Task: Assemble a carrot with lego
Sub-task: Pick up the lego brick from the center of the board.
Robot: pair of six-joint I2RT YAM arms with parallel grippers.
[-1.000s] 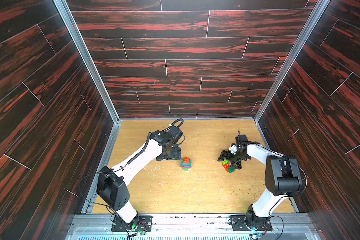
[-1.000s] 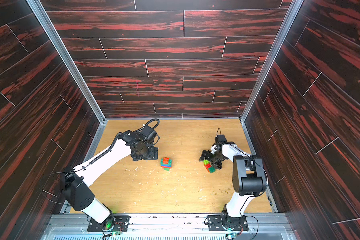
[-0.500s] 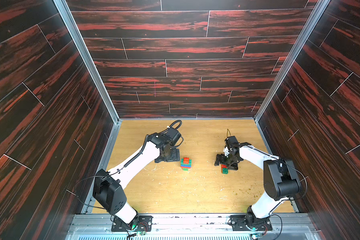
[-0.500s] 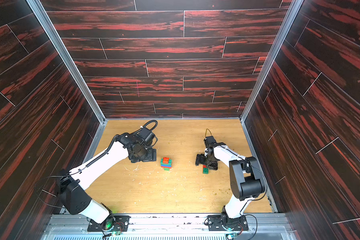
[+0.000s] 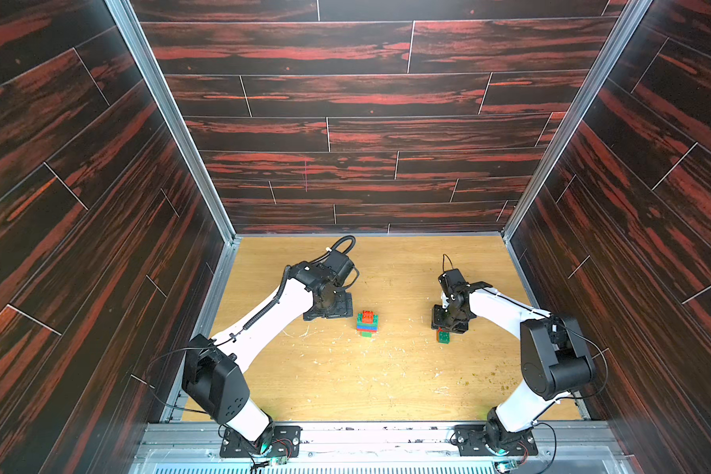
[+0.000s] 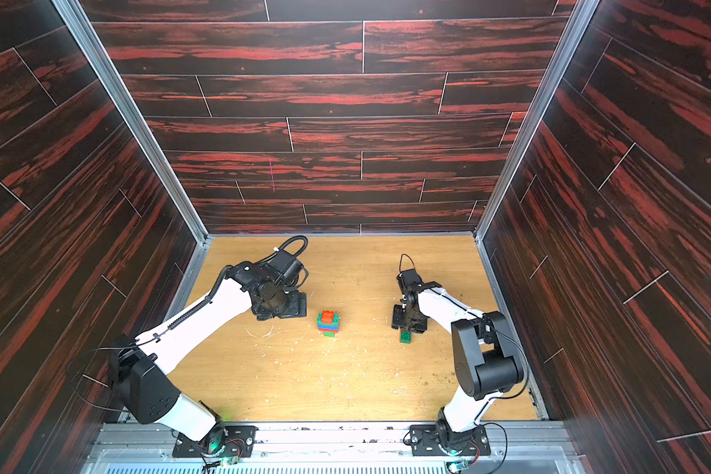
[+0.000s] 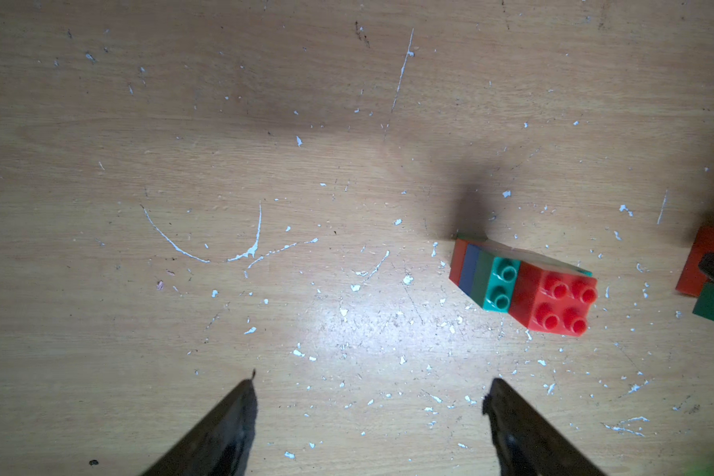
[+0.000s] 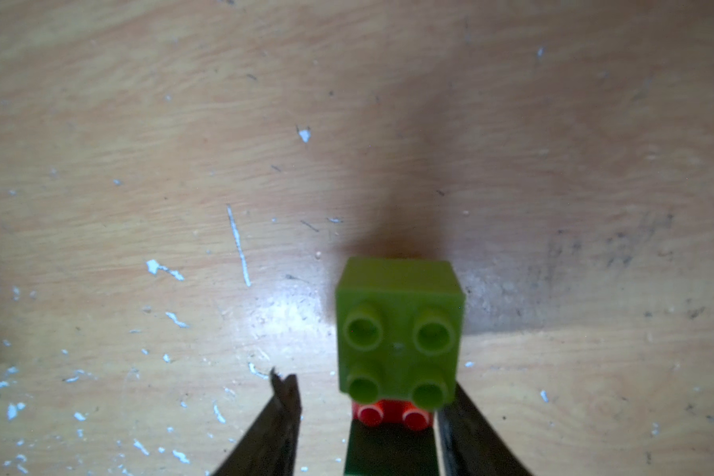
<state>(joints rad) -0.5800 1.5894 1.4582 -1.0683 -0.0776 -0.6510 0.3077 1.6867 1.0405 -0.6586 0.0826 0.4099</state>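
Left gripper: I see the left gripper [image 7: 372,383] spread wide over bare table [image 7: 182,165], with nothing between its fingers.
Right gripper: I find the right gripper [image 8: 367,385] partly spread and straddling a small pile of lego. One finger lies against the side of the lime brick [image 8: 398,329]. The other stands clear of it, with table showing in the gap. I record no firm hold.
Pile at right gripper: The lime brick sits on a red brick [image 8: 392,414], its four studs facing the wrist camera. A dark green brick [image 5: 443,336] juts out from under the gripper on the side toward the arm bases, as seen in both top views.
Part-built carrot: I note the part-built carrot [image 5: 367,322] standing on the table between the two grippers, nearer the left one. It is ahead of the left fingertips and off toward the right gripper, and neither gripper touches it. Its bands from the top are a small red square, teal, a darker green, blue and red, with green at the foot.
Table: It is a light wood-grain board, scored with white scratches and flecks. In the wrist views a glare patch lies ahead of each gripper.
Room: Dark wall panels [image 5: 345,94] streaked with red close three sides, joined by metal corner posts [image 5: 173,123]. Both arm bases bolt to a metal rail [image 5: 386,435] along the open side.
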